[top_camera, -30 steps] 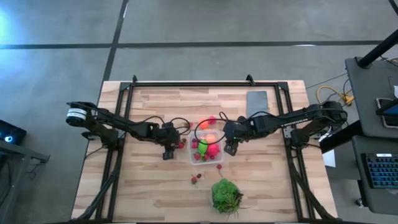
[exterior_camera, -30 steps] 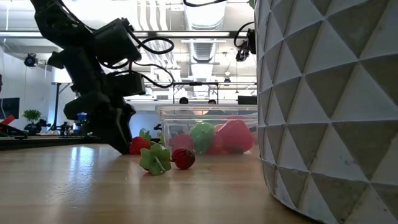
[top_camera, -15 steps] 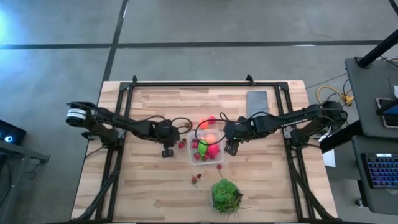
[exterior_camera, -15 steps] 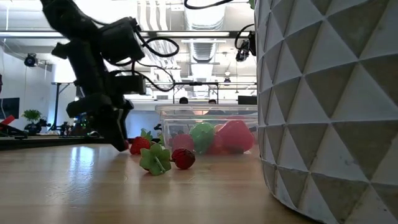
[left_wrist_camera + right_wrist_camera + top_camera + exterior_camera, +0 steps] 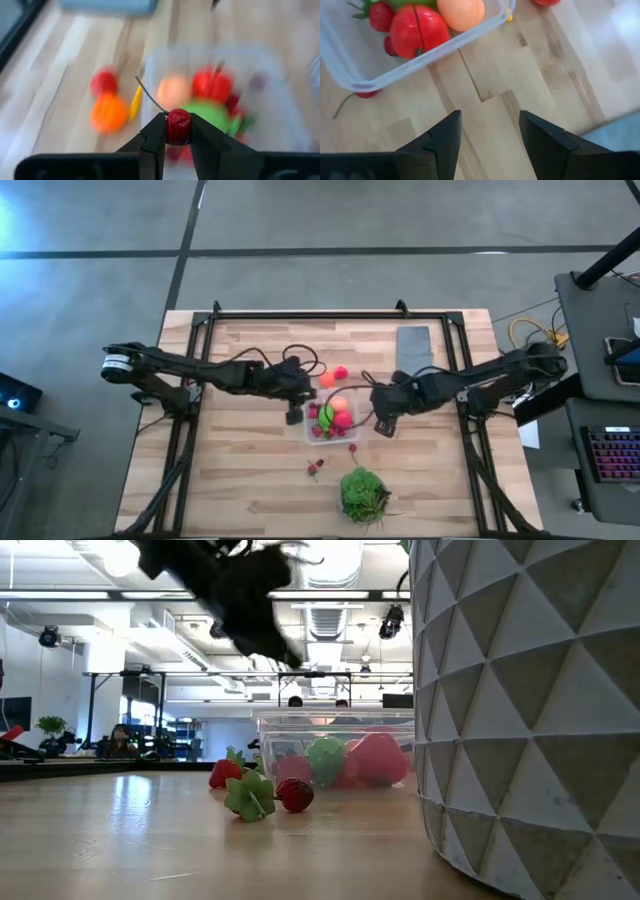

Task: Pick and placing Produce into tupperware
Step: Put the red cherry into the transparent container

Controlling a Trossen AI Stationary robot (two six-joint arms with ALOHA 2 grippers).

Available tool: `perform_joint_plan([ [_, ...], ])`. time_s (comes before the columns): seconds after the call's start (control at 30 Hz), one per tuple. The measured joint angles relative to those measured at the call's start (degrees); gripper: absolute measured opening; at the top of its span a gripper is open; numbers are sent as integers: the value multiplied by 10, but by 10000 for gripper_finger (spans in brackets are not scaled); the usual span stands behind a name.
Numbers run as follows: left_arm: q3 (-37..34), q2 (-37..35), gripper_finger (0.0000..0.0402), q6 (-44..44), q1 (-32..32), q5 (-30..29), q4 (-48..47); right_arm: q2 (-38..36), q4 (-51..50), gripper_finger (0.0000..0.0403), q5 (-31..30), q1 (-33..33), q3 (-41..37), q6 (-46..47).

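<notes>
A clear tupperware (image 5: 323, 435) sits mid-table holding red, green and peach produce (image 5: 212, 85). My left gripper (image 5: 293, 417) hangs in the air just left of it, shut on a small red cherry (image 5: 178, 122) with a thin stem (image 5: 149, 96). My right gripper (image 5: 383, 426) hovers open over bare wood just right of the tupperware (image 5: 420, 60), nothing between its fingers (image 5: 487, 135). A strawberry (image 5: 225, 773), a green piece (image 5: 250, 796) and a red berry (image 5: 296, 794) lie on the table. My left gripper pinches the cherry's round body (image 5: 171, 131) between its two fingertips (image 5: 156, 131). The fingers slant down from the table's left side. The cherry is lifted clear of the table, its stem sticking out away from the fingers.
A pink piece (image 5: 341, 372) and an orange piece (image 5: 326, 381) lie beyond the tupperware's far side. A grey slab (image 5: 413, 343) lies at the far right. A green plant (image 5: 363, 492) in a white faceted pot (image 5: 530, 710) stands near the front edge.
My left gripper has risen from the table beside the strawberry, carrying the cherry up clear of the wood and toward the tupperware. My right gripper has shifted a little toward the table's right edge, still open.
</notes>
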State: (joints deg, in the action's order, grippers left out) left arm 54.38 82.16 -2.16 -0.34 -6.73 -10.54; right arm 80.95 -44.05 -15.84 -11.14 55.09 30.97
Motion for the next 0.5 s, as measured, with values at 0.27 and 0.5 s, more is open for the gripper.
perform_joint_plan([
  [0.27,13,70,67,-145,0,22,20,-119,-43,192,-79,-71,-67,121],
  [0.5,13,93,171,-266,0,33,38,-213,-52,192,-93,-85,-112,170],
])
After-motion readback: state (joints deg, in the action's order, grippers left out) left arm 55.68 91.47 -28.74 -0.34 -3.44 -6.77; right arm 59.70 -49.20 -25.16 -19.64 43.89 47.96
